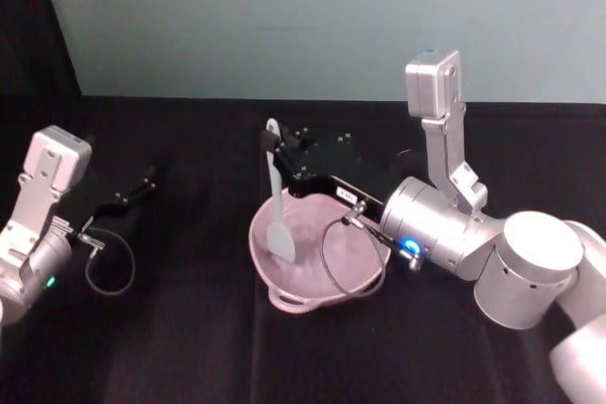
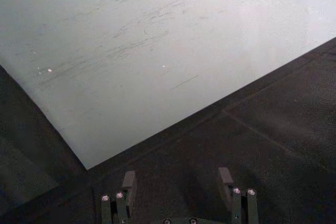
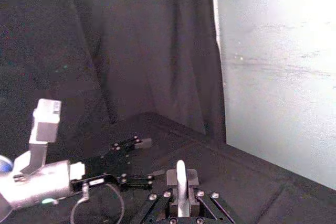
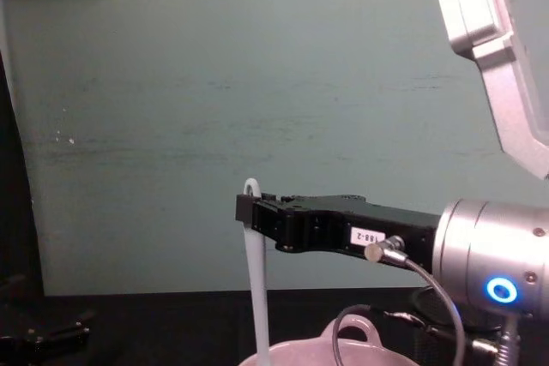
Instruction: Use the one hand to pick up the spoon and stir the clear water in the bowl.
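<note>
On the black table (image 1: 189, 357) sits the pink bowl (image 1: 352, 254); the left gripper (image 1: 147, 180) lies parked to its left, fingers apart; the right gripper (image 1: 276, 150) above its far rim clamps the white spoon (image 1: 275, 198) upright, head in the bowl.

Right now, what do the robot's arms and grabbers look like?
Both arms are rounded silver-and-white metal, the right arm with a glowing blue ring. The right black flat-jawed gripper has a small white label and looping grey cable. The left black gripper has a cable loop too.
</note>
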`<move>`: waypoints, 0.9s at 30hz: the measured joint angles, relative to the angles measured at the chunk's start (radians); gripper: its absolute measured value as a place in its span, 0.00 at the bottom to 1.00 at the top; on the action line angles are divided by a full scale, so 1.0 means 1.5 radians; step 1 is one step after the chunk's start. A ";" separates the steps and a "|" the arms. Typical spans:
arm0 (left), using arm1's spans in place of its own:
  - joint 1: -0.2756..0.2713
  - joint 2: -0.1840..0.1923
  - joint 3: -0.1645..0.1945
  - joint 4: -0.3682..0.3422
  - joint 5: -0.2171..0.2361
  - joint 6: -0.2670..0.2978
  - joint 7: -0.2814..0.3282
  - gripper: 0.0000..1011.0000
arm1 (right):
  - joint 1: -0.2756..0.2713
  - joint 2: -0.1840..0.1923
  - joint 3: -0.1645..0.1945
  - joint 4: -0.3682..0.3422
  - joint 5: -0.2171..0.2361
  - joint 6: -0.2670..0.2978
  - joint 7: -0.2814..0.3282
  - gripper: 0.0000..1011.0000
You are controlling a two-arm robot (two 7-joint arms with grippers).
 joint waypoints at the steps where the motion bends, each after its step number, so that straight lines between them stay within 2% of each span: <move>1: 0.000 0.000 0.000 0.000 0.000 0.000 0.000 1.00 | 0.003 -0.002 0.000 0.005 0.000 -0.001 0.001 0.11; 8: 0.000 0.000 0.000 0.000 0.000 0.000 0.000 1.00 | 0.036 -0.016 0.016 0.065 0.007 -0.015 0.000 0.11; 13: 0.000 0.000 0.000 0.000 0.000 0.000 0.000 1.00 | 0.041 -0.008 0.041 0.082 0.009 -0.019 -0.017 0.11; 18: 0.000 0.000 0.000 0.000 0.000 0.000 0.000 1.00 | 0.019 0.013 0.068 0.059 0.012 -0.019 -0.030 0.11; 27: 0.000 0.000 0.000 0.000 0.000 0.000 0.000 1.00 | -0.026 0.047 0.090 -0.002 0.015 -0.005 -0.039 0.11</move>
